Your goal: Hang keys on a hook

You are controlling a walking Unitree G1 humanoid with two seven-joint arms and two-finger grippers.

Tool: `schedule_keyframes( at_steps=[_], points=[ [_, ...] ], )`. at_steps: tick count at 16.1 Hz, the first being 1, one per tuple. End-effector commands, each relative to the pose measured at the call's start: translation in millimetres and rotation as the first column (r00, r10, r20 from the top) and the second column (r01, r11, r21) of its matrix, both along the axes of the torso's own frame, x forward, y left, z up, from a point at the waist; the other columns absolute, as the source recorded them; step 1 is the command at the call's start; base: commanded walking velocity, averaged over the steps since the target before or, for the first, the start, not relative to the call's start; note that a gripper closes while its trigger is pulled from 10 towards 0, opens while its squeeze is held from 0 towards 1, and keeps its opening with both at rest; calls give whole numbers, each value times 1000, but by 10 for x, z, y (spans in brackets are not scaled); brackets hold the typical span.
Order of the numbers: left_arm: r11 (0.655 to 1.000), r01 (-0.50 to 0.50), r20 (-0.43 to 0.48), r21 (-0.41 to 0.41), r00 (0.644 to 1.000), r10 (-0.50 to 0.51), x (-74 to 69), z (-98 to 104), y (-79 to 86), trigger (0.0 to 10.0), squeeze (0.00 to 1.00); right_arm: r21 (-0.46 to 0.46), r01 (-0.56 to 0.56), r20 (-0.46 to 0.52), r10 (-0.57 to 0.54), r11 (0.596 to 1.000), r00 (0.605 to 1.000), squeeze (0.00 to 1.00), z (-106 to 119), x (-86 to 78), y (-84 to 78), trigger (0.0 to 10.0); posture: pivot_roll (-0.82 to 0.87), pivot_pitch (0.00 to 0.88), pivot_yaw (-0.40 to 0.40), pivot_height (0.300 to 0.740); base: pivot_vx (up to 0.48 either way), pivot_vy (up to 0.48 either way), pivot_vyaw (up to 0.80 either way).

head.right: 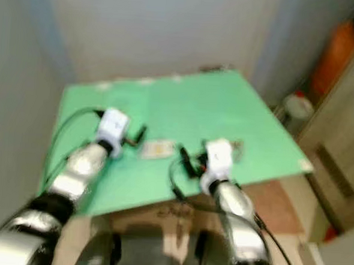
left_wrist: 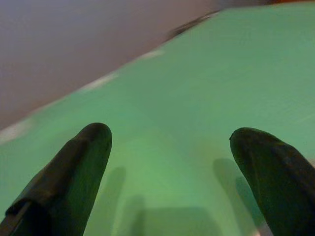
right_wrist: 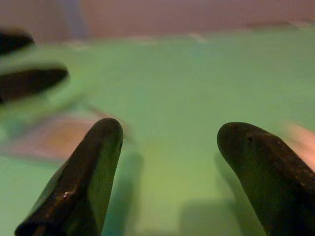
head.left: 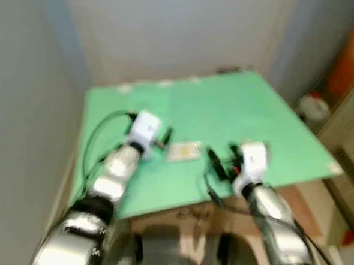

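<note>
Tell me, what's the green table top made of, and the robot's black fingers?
The green table top looks like a smooth painted board or plastic sheet: flat, thin-edged, faintly shiny. The picture is blurry, so I can't be sure. The black fingers look like matte rubber or plastic, dull with rounded tips.

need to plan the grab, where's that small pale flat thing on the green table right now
In the head views the pale flat thing lies on the green table near its middle, between the open left gripper and the open right gripper.
</note>
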State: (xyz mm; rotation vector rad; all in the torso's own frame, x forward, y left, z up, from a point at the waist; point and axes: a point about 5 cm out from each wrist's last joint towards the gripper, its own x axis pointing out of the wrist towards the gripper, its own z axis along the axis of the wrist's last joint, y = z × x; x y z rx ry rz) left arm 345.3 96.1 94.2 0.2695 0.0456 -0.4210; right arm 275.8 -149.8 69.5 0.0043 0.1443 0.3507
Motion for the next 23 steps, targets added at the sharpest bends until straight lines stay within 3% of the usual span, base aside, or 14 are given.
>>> schedule_keyframes(
  at_steps=[1, 4, 9, 12, 17, 19, 23],
  points=[
    [999, 31, -2, 16, 1000, -31, -14, -12, -40, 10000, 0, -4, 21, 19, -20, 1000, 1000, 0, 38, 25, -31, 10000, -76, 0, 46, 596, 0, 0, 0],
    [999, 43, -9, 12, 999, -43, 0, -15, -81, 10000, 0, -5, 19, 22, -19, 1000, 1000, 0, 39, 8, -31, 10000, -79, 0, 44, 596, 0, 0, 0],
    [992, 96, -8, 77, 995, -96, 45, 35, -209, 10000, 0, -8, 13, 17, -13, 1000, 1000, 0, 26, -70, -55, 10000, -101, 0, 48, 596, 0, 0, 0],
    [990, 136, -30, 38, 990, -134, 65, 83, -330, 10000, 0, -9, 19, 16, -19, 1000, 1000, 0, 23, -94, -74, 10000, -112, 0, 55, 596, 0, 0, 0],
    [992, 128, -164, -24, 978, -130, -49, -134, -433, 10000, 0, -12, 27, 2, -27, 1000, 1000, 0, 11, -156, -108, 10000, -126, 0, 58, 596, 0, 0, 0],
    [992, 123, -197, -28, 972, -126, -159, -237, -491, 10000, 0, -10, 30, -1, -30, 999, 1000, 0, 10, -164, -113, 10000, -121, 0, 56, 596, 0, 0, 0],
    [992, 120, -227, -38, 966, -126, -224, -309, -520, 10000, 0, -10, 21, -7, -21, 1000, 1000, 0, 14, -148, -104, 10000, -111, 0, 41, 596, 0, 0, 0]
  ],
)
